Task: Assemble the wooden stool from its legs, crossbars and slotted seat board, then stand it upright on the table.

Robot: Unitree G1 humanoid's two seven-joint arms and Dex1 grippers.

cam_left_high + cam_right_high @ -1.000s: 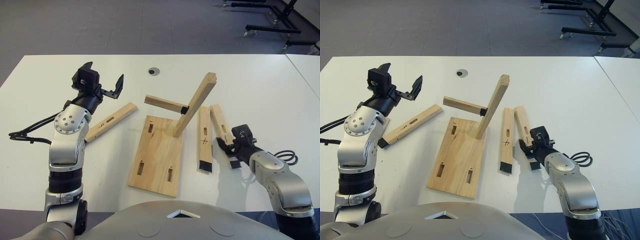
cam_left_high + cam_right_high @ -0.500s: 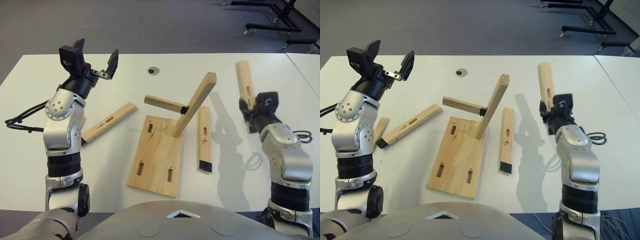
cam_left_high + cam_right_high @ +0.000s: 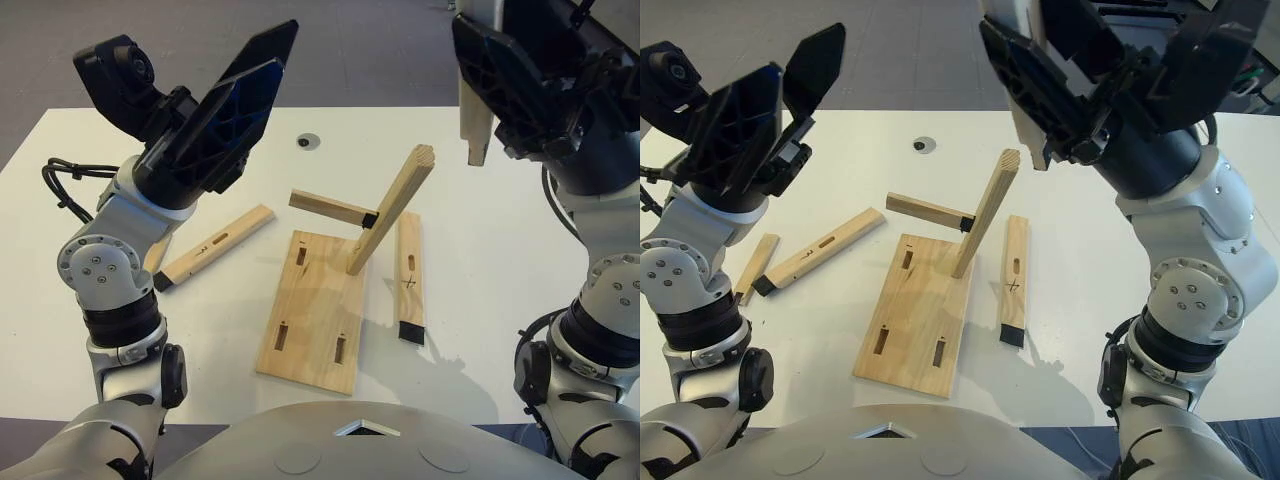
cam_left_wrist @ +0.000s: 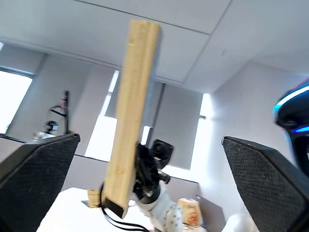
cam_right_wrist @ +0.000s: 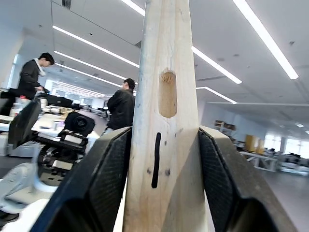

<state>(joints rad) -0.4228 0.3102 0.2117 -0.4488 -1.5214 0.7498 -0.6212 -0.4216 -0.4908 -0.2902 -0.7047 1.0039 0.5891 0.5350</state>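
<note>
right gripper [image 5: 166, 193] is clamping a slotted leg [image 5: 166, 58], lifting it from beside the seat board [image 3: 315, 310] to high above it | left gripper [image 3: 780, 90] is rising left of the board, spread wide, empty | second leg is probably nearing fitting

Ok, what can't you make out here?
- Held leg: mostly behind the right gripper in the eye views; both ends cut off in the right wrist view.
- Standing leg: how deep it sits in the seat board cannot be told.
- Short piece: partly behind the left arm in the left eye view.
</note>
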